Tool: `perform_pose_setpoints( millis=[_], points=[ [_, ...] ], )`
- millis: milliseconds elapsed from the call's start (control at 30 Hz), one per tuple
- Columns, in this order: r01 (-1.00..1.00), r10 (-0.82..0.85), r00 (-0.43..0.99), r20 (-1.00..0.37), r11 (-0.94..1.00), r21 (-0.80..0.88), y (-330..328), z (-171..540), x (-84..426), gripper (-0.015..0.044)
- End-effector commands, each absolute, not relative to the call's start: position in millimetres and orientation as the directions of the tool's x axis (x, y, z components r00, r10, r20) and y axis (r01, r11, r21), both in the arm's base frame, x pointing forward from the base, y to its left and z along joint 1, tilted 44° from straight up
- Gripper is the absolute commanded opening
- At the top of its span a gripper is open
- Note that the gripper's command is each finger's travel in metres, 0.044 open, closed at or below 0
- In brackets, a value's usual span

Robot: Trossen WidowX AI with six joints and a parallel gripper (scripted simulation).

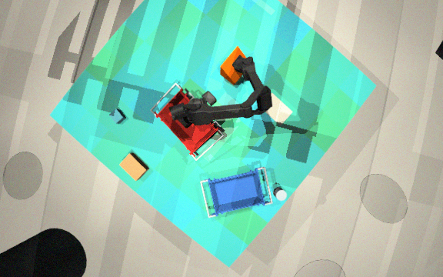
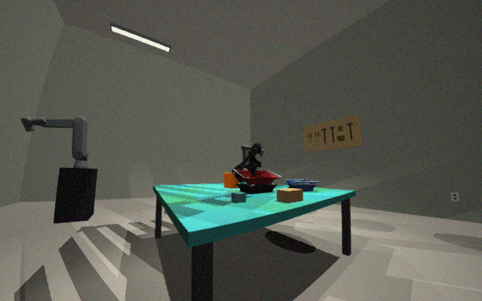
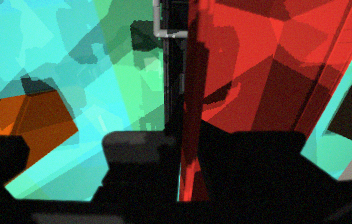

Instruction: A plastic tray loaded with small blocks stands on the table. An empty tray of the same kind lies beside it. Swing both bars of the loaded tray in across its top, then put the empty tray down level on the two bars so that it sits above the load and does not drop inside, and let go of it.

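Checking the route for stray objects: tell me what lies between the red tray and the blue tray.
Top view: only bare tabletop lies between red tray and blue tray.

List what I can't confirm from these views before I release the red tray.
- Lower tray's load and bars: in the top view, the red tray and the arm cover them.
- Whether the red tray rests on anything: in the exterior view, it and the dark tray beneath are too small to judge contact.
- Fingertips: in the wrist view, the gripper, shut on the tray wall, is lost in shadow.
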State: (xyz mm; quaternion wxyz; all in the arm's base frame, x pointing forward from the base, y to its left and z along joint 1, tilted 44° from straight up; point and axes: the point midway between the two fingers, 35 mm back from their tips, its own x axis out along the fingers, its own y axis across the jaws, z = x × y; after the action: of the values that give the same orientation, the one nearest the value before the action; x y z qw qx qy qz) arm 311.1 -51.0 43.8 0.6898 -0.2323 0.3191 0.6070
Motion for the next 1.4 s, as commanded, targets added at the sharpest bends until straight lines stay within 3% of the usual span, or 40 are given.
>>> perform_pose_setpoints(
  millis=[0, 1367],
  points=[
    [-0.987, 0.692, 0.035, -0.721, 0.137, 0.083, -44.6, 42.9, 308.3, 0.0],
    [-0.986, 0.689, 0.058, -0.722, 0.154, 0.068, -50.3, 43.4, 310.8, 0.0]
  ],
)
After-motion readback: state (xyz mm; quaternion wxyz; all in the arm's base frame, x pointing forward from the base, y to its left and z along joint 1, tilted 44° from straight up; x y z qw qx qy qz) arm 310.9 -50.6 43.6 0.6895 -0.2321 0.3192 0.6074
